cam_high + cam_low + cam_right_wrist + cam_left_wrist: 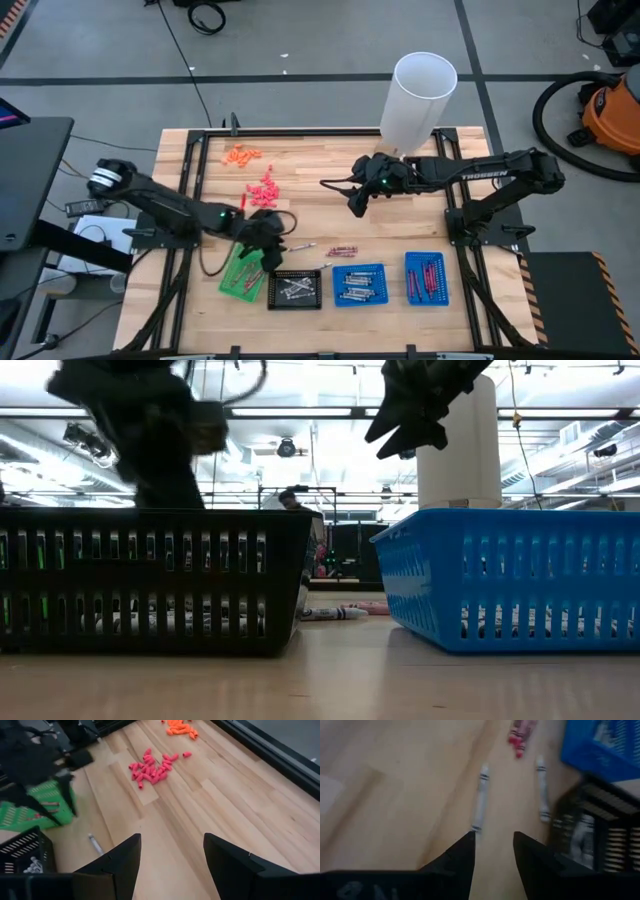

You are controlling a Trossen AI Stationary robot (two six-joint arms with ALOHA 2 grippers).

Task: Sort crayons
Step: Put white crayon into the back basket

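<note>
The only lettering that can be read is the white word "TROSSEN", printed along the dark forearm link of the right arm (483,176) in the high view. In the left wrist view, faint pale characters show on the dark housing of the left gripper (492,845) at the lower corner, but they are too blurred to make out. The grey-white paper-wrapped crayons (480,797) lying on the light wooden table (395,795) show dark bands, with no legible print on them.
</note>
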